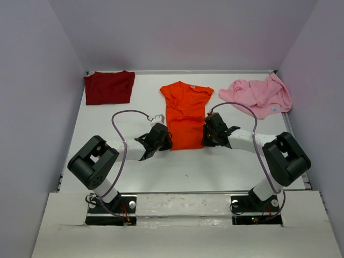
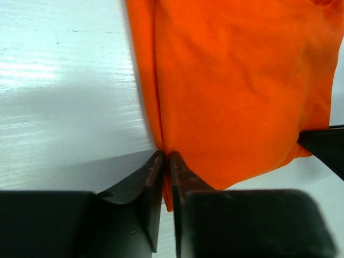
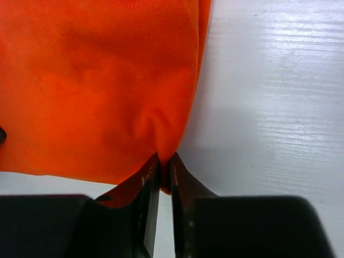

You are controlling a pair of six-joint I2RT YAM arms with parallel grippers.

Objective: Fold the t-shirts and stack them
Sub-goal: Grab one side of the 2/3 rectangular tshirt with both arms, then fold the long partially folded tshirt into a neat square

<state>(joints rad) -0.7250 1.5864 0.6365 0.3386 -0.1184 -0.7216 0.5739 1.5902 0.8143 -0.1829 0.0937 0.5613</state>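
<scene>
From above, my table (image 1: 188, 172) carries the maroon t-shirt (image 1: 109, 87) at the far left and the pink t-shirt (image 1: 258, 95) crumpled at the far right. The orange t-shirt (image 1: 185, 110) lies flat between them, collar away from me. My left claw (image 1: 163, 141) sits at its near left corner, my right claw (image 1: 209, 137) at its near right corner. Through my left wrist, the fingers (image 2: 153, 172) are clamped on the orange hem. Through my right wrist, those fingers (image 3: 151, 177) pinch a puckered bit of the same hem.
</scene>
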